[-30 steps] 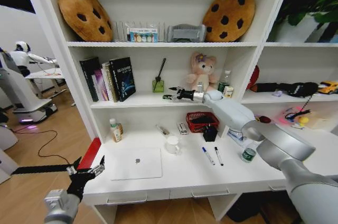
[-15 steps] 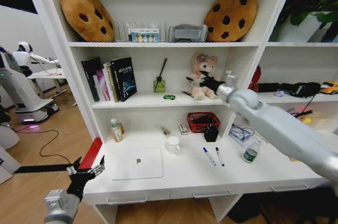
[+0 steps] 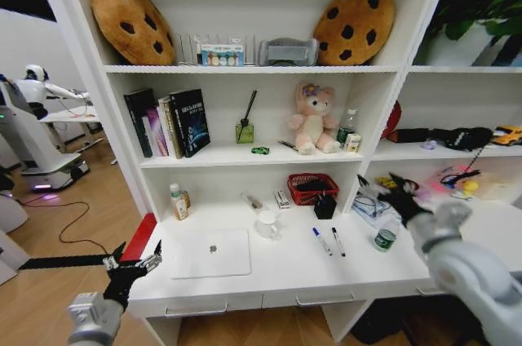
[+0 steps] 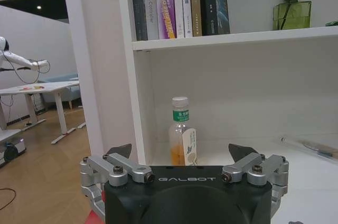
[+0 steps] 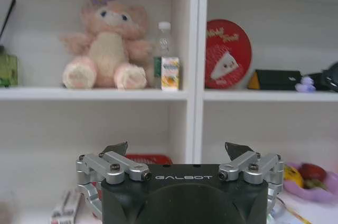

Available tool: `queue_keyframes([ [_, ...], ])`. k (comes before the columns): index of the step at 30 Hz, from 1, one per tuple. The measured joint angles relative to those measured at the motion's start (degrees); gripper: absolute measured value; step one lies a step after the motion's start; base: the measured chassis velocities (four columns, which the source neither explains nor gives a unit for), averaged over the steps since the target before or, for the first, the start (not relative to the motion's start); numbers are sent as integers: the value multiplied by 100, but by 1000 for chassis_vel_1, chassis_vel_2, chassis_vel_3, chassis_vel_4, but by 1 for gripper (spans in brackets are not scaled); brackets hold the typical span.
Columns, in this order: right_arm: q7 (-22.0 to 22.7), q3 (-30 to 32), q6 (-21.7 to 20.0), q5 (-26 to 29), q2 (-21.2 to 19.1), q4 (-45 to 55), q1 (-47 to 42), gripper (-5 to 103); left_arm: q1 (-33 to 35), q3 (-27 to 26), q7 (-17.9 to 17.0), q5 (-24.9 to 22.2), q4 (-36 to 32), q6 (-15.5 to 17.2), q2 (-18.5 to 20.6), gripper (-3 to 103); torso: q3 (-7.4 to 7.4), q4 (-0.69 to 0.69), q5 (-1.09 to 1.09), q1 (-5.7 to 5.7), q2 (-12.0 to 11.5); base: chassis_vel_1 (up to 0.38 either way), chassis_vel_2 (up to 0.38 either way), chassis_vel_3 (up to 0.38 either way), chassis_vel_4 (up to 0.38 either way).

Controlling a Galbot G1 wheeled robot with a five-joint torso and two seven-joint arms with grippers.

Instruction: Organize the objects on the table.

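Standing wide apart with nothing between them, the jaws of the right gripper [image 3: 397, 193] hover above the right end of the table [image 3: 285, 268], over a clear packet by the upright. In the right wrist view the right gripper [image 5: 178, 152] faces the shelving, fingertips spread and empty.

Nearest items, right gripper:
- Clear bottle: green label, upright, just nearer and slightly left of the jaws, on the table top. Closest task item.
- Two pens [image 3: 329, 241]: side by side but apart, left of the clear bottle, long axes running near to far with a slight lean. A grasp likely wants the jaws across that axis.

Farther items:
- Laptop [image 3: 210, 252]: silver, shut, flat on the left half of the table, well apart from the right gripper.
- Toy car [image 3: 260, 150]: green, on the middle shelf between a diffuser bottle and the teddy [image 3: 314, 117], above and left of the right gripper.

Left gripper [image 3: 134, 265]: parked off the near left corner of the table, fingers spread and empty. In the left wrist view the left gripper [image 4: 185, 158] points toward a small bottle [image 4: 180, 138] at the far left of the table. It is the arm nearer the laptop.

Judgement: the right arm is better placed for the clear bottle and pens; reaching either calls for lowering toward the near side.
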Motion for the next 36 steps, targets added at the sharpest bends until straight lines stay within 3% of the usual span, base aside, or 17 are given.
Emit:
queue_keyframes([
  [1,-152,81,189,-366,356,74,-379,100,0,0,0,0,0,0,0,100,0,0,0,-1,0,0,0,0,0],
  [2,-152,81,189,-366,356,74,-379,100,0,0,0,0,0,0,0,100,0,0,0,-1,0,0,0,0,0],
  [4,-480,59,836,-1193,1043,133,-1101,100,0,0,1,0,0,0,0,100,1,6,-3,0,0,0,0,0,0],
  [7,-609,-2,1020,-1410,1308,135,-1309,100,0,-1,-2,0,0,0,-1,100,1,7,-4,0,0,0,0,0,0],
  [9,-803,-262,1518,-1951,2057,14,-1617,100,0,0,0,0,0,0,0,100,1,0,-1,0,0,0,0,0,0],
  [10,-803,-262,1518,-1951,2057,14,-1617,100,0,0,0,0,0,0,0,100,1,0,-1,0,0,0,0,0,0],
  [12,-866,-598,1832,-2375,2557,-105,-1661,100,0,0,3,0,0,0,0,100,1,4,-2,0,0,0,0,0,0],
  [27,-1073,-1152,1998,-2371,2613,-330,-1350,100,0,0,0,0,0,0,0,100,1,4,-2,1,-1,-31,-29,30,28],
  [36,-1057,-1669,1639,-2232,2155,-397,-915,100,0,0,-1,0,0,0,0,100,3,4,2,2,-2,-186,-190,187,178],
])
